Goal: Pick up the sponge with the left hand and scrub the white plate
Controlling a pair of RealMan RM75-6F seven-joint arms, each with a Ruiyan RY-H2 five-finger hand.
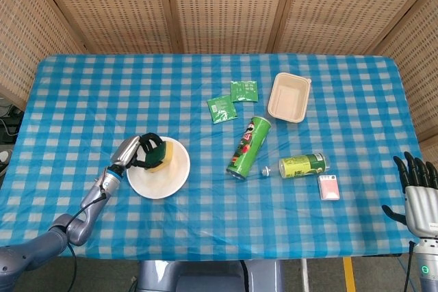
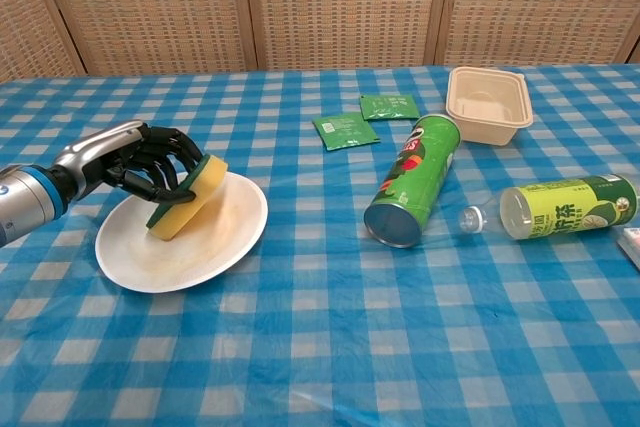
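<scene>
A white plate [image 1: 164,181] [image 2: 165,262] lies on the blue checked cloth, front left. My left hand [image 1: 142,151] [image 2: 150,169] grips a yellow sponge with a green scrub face [image 2: 190,199] [image 1: 162,160] and holds it down on the plate near its middle. At the table's front right corner my right hand [image 1: 419,186] stays off the cloth, fingers apart and holding nothing; the chest view does not show it.
A green chip can [image 1: 249,148] [image 2: 413,180] lies on its side mid-table, with a green-labelled bottle [image 1: 302,165] [image 2: 560,208] to its right. Farther back are a beige container [image 1: 289,96] [image 2: 487,103] and two green packets [image 1: 232,100] [image 2: 362,119]. A small pink box [image 1: 329,187] sits near the bottle.
</scene>
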